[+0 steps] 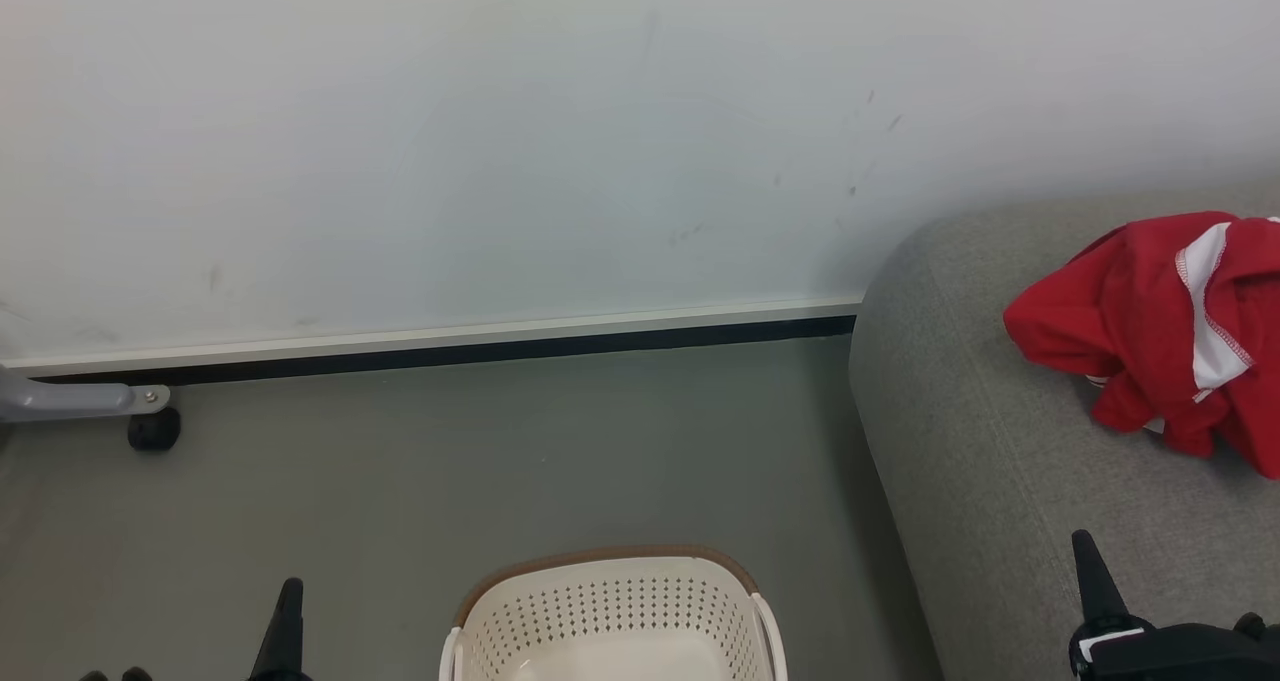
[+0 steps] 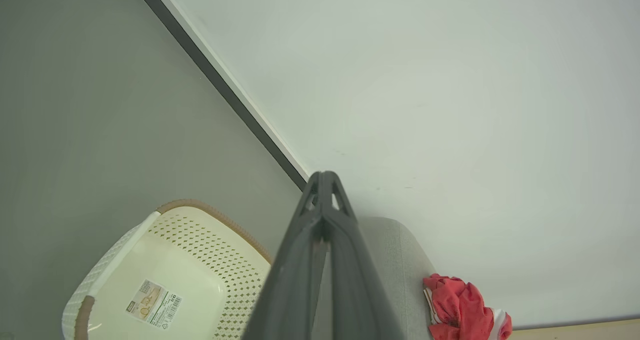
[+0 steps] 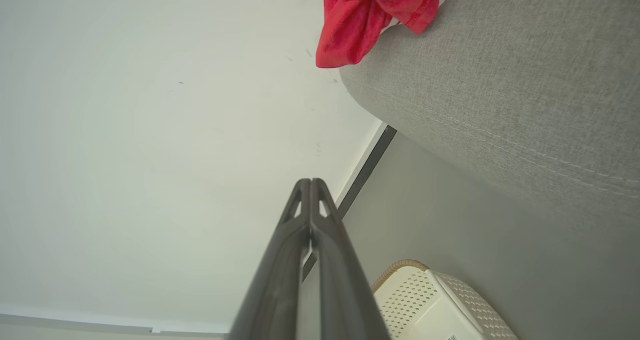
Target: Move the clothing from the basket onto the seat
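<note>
Head view: a cream-white perforated plastic basket with a brown woven-look rim is standing on the grey floor at the bottom centre. To its right, bright red clothing with white panels and white stitching is lying bunched on the large grey woven-fabric sofa. The left gripper is pointing up at the lower left and the right gripper at the lower right, over the sofa's edge. A grey metal leg with a black caster is standing by the white wall.

Left wrist view: the left gripper is holding its two dark fingers pressed together on nothing. The basket is showing its pale bottom with a printed label. The clothing is resting on the sofa.

Right wrist view: the right gripper is likewise keeping its fingers together, gripping nothing. The clothing is lying on top of the sofa, well apart from the basket on the floor.
</note>
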Available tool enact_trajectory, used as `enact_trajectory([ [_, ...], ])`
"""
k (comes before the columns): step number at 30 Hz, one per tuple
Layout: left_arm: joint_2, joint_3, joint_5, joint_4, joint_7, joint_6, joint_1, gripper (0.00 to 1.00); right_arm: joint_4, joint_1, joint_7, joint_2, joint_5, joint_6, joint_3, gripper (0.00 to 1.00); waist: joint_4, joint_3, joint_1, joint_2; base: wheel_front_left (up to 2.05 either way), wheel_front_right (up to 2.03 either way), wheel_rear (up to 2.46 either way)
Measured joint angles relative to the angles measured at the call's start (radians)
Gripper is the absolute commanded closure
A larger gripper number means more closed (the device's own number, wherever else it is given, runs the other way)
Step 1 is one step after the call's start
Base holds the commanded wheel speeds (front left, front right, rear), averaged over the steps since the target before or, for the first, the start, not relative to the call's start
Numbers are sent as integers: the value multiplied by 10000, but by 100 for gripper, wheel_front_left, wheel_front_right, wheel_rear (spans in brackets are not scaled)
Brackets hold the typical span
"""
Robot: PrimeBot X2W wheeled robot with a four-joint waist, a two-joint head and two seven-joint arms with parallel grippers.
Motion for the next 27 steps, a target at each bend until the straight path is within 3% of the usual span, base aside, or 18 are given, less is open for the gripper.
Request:
enact_trajectory([
  [27, -453, 617, -2702, 372, 865, -608, -833, 100, 314, -462, 853, 395, 2945, 606, -1108, 100, 104, 291, 0, 0, 0, 0, 0],
])
